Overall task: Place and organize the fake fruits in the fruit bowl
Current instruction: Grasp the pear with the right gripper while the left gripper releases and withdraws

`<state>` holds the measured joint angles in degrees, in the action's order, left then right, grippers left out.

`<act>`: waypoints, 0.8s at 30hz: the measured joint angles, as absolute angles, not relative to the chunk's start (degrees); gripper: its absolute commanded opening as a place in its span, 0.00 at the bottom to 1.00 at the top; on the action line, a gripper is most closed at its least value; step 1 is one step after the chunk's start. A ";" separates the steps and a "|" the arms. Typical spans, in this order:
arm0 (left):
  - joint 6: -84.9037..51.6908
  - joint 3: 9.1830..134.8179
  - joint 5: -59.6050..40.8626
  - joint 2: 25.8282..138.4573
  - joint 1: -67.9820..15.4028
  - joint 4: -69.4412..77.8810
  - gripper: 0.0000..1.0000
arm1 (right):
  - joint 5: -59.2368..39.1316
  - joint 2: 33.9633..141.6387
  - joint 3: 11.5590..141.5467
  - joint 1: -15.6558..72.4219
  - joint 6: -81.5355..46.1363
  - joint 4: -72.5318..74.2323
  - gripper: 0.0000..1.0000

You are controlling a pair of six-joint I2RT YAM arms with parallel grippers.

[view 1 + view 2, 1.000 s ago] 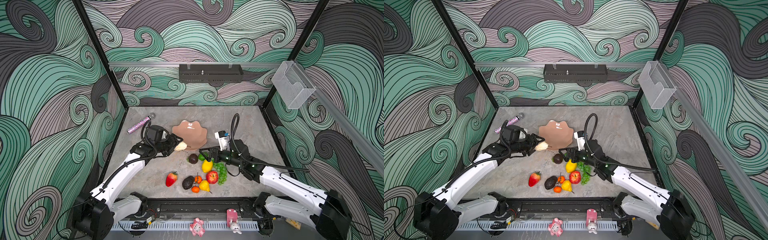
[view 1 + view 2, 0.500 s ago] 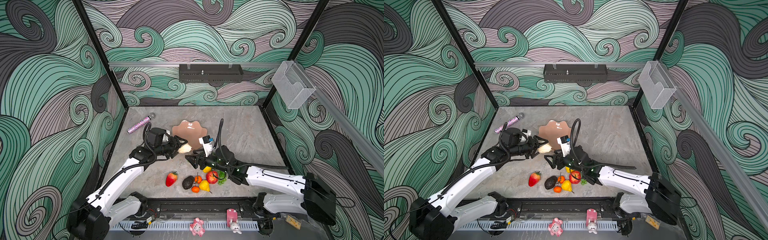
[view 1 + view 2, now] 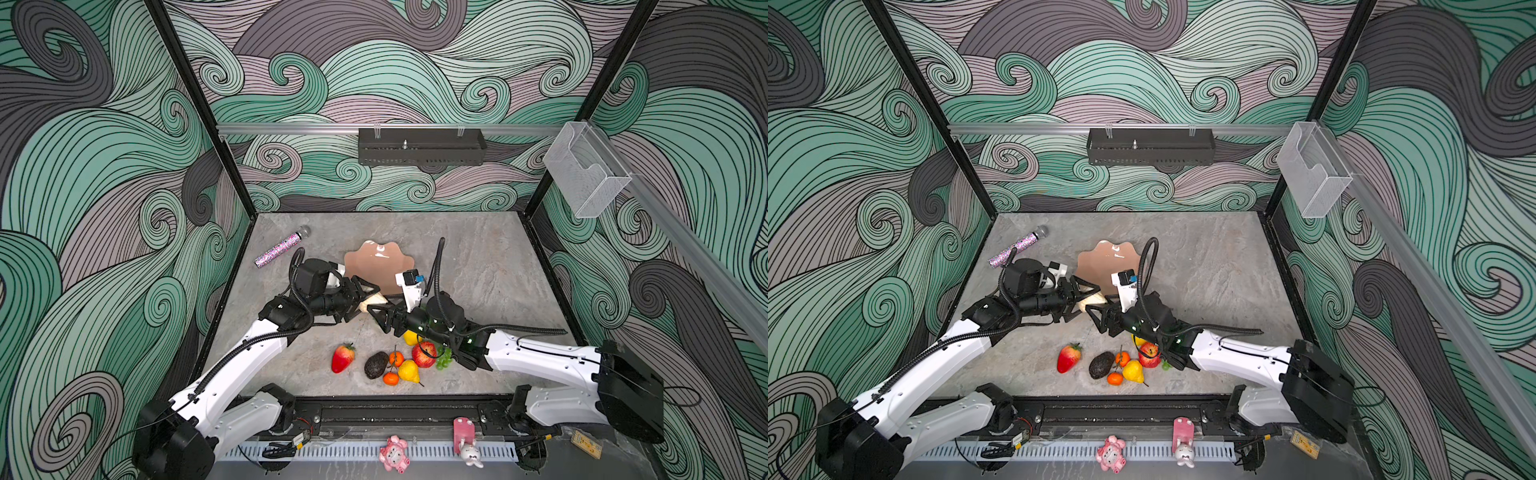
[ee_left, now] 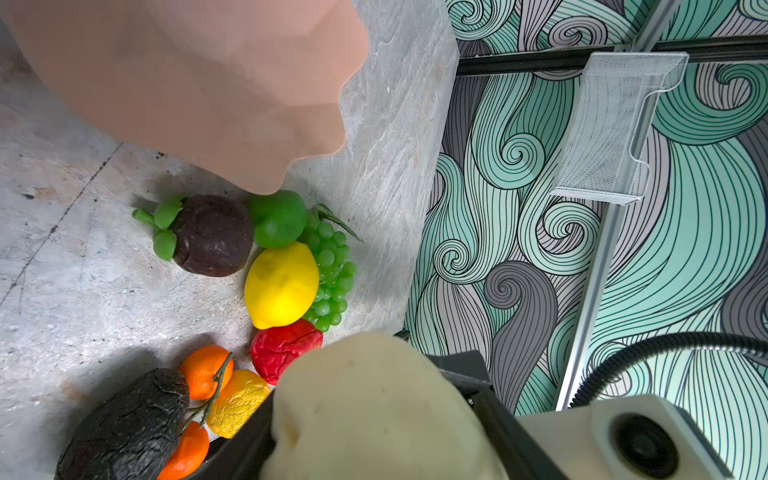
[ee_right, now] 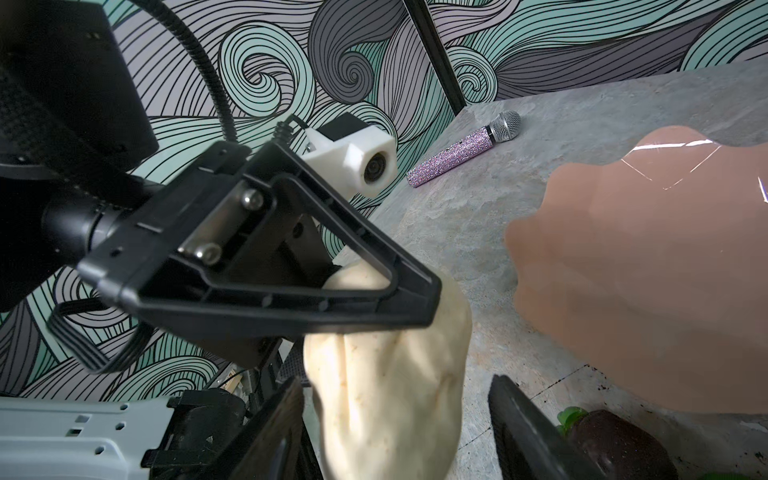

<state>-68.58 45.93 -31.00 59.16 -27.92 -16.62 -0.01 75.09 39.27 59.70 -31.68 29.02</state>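
Cream pear [image 5: 390, 395] — clamped in the left gripper [image 4: 365, 403]. The right gripper [image 5: 399, 407] straddles its end, jaws parted — one finger [image 5: 523, 419] clear.

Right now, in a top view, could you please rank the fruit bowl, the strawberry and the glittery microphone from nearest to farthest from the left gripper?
1. fruit bowl: just behind the left gripper, which holds the cream pear.
2. strawberry: on the table, toward the front edge.
3. glittery microphone: at the back left.
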 measured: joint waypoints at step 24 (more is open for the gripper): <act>-58.06 47.70 -23.92 53.30 -27.49 -25.80 0.97 | 1.45 75.79 44.91 58.78 -28.27 18.39 0.50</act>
